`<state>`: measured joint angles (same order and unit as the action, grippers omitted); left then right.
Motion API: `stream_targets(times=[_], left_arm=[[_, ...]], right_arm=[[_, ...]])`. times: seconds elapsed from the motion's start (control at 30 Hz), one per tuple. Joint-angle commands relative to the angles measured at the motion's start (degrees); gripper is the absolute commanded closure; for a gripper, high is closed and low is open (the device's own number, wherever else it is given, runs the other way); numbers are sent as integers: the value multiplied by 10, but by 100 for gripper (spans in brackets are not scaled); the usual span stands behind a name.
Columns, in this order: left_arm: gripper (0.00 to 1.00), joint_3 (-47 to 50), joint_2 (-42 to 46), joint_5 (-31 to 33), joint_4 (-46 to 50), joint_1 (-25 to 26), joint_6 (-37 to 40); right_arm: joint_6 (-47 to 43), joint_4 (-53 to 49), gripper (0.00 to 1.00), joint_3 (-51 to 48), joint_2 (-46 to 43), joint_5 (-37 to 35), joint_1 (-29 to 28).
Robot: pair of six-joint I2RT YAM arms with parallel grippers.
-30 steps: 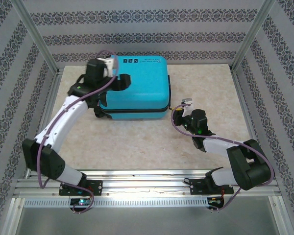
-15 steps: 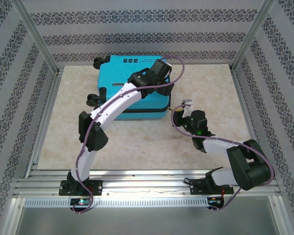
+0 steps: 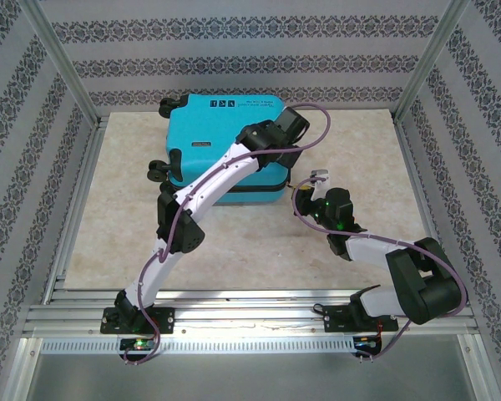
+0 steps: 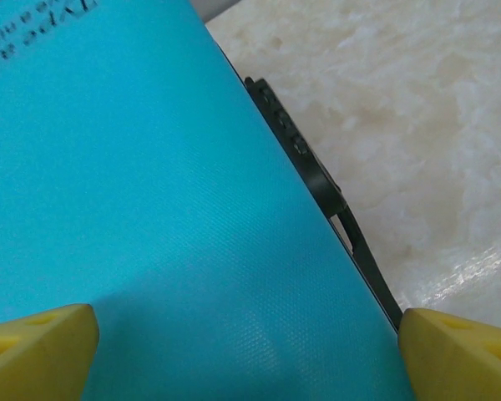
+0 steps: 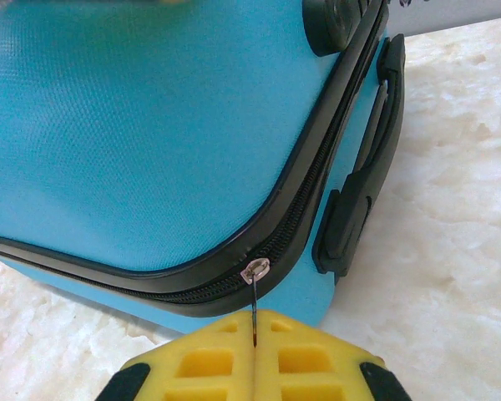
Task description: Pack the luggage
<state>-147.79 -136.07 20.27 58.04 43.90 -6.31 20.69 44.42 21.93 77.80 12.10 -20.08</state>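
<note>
The luggage (image 3: 221,142) lies shut, upper centre of the bench (image 3: 259,242). The right end effector (image 5: 255,355) pinches the zipper pull (image 5: 255,271) at its lower-right corner, likely to run the zip. The left end effector (image 4: 250,351), wide open and empty, hangs over the shell, probably to brace it.

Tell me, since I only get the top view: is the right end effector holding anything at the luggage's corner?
Observer: Yes, the right end effector is shut on the zipper pull of the luggage.
Operator: Whereabouts?
Observer: The slider sits at the rounded corner beside the black handle.
Operator: And the other arm?
Observer: The left end effector is open, yellow fingertips wide apart across the shell's top.
</note>
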Motion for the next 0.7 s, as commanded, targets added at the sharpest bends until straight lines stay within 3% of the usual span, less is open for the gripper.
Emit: stream_targets(times=[0.0, 0.37, 0.47, 0.67], left_arm=[[7, -17, -12, -1, 30, 7, 0], [18, 35, -5, 46, 125, 9, -20], [20, 130, 39, 64, 114, 10, -26], [21, 395, 191, 51, 0, 7, -33]], right_arm=[[5, 21, 100, -8, 3, 11, -12], [3, 23, 100, -19, -6, 24, -32], [-2, 24, 100, -19, -11, 28, -46], [-12, 21, 100, -46, -21, 29, -79]])
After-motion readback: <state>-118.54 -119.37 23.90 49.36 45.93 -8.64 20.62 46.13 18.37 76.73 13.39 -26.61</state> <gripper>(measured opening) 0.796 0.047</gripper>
